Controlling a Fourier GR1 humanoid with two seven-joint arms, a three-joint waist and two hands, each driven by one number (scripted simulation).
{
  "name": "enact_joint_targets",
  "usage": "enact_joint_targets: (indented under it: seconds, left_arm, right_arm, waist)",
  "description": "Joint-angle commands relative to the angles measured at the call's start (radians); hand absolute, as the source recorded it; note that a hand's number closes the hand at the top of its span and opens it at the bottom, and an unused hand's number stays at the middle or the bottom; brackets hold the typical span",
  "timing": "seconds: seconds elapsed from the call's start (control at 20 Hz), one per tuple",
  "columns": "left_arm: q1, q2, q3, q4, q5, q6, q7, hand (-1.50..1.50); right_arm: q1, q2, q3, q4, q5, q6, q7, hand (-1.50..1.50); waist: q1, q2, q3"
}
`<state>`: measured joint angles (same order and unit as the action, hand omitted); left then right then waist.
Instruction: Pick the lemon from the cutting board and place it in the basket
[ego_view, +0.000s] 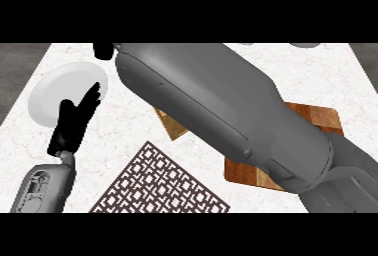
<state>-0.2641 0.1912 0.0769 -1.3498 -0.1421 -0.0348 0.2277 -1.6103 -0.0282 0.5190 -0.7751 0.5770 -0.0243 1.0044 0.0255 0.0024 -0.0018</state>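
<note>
My right forearm (221, 110) crosses the view from lower right to upper left and hides most of the wooden cutting board (317, 117), of which only corners show. No lemon is visible anywhere. Only a small black part of my right hand (103, 50) shows at the top left edge, beyond the board. A dark brown lattice mat (159, 182) lies at the lower middle, in front of the board. My left hand (74, 122) stands open at the left, fingers up, holding nothing.
A white plate (66, 92) lies at the far left, partly behind my left hand. Two small grey shapes (303, 45) peek in at the top right edge. The marble counter (332, 75) ends in dark floor at both sides.
</note>
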Motion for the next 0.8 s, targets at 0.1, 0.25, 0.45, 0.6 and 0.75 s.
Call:
enact_joint_targets:
  seconds: [0.1, 0.25, 0.45, 0.6, 0.75]
  left_arm:
    - [0.024, -0.01, 0.0, -0.028, 0.009, -0.003, 0.015, 0.0]
    - [0.057, -0.031, -0.016, -0.057, -0.011, 0.023, 0.003, 0.0]
    - [0.021, -0.002, 0.013, -0.039, 0.008, 0.0, 0.022, 0.0]
    - [0.056, -0.012, -0.001, -0.055, -0.002, 0.002, -0.01, 0.0]
    - [0.024, -0.032, -0.015, -0.036, -0.018, 0.021, 0.028, 0.0]
  right_arm:
    - [0.07, 0.002, -0.045, 0.024, 0.021, -0.002, -0.116, 1.5]
    - [0.098, -0.022, -0.076, 0.085, 0.021, -0.013, -0.224, 1.5]
    - [0.195, -0.032, -0.07, 0.07, 0.062, -0.038, -0.265, 1.5]
    - [0.203, 0.022, -0.081, 0.141, 0.084, -0.059, -0.286, 1.5]
    - [0.232, 0.027, -0.132, 0.144, 0.007, -0.067, -0.312, 1.5]
  waist:
    - [-0.013, -0.001, 0.001]
    - [-0.007, 0.001, 0.001]
    - [-0.019, -0.001, 0.002]
    - [-0.011, 0.001, 0.001]
    - [-0.008, 0.002, 0.001]
